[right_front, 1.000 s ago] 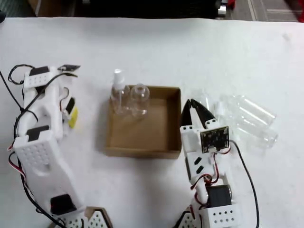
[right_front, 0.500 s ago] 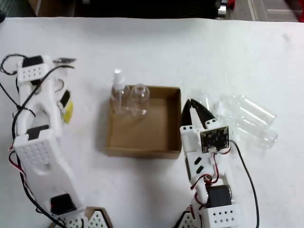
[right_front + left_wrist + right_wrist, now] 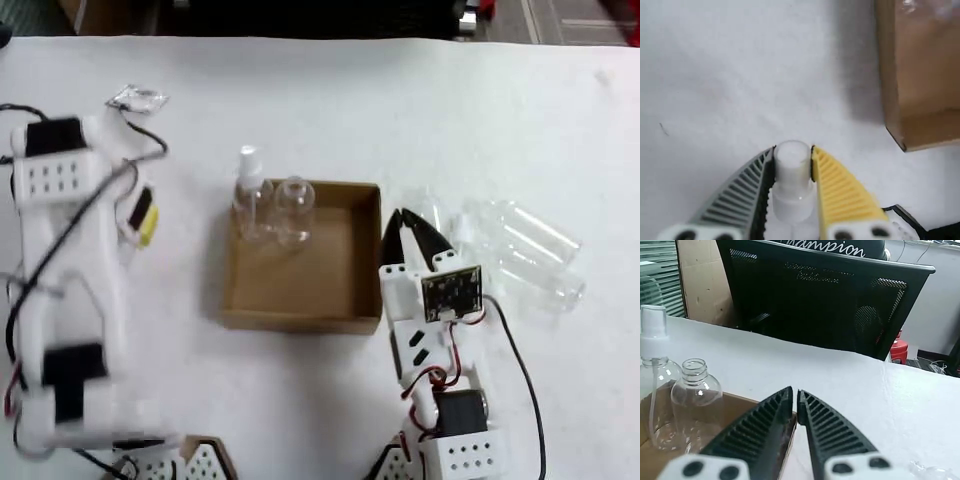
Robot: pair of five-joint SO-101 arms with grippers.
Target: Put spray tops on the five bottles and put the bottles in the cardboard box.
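- At lower centre of left wrist view, left gripper (image 3: 792, 151) clamps a spray top (image 3: 791, 172).
- Right gripper (image 3: 795, 396): closed, empty.
- Advise: lower spray top squarely onto uncapped bottle (image 3: 294, 205), tube first.

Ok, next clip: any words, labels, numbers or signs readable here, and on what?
White lettering on dark cloth behind the chair: cut by the picture's top edge, but reads "Champion".
Circuit board on the right arm: markings too small to read.
Box, bottles, spray top: no print seen.
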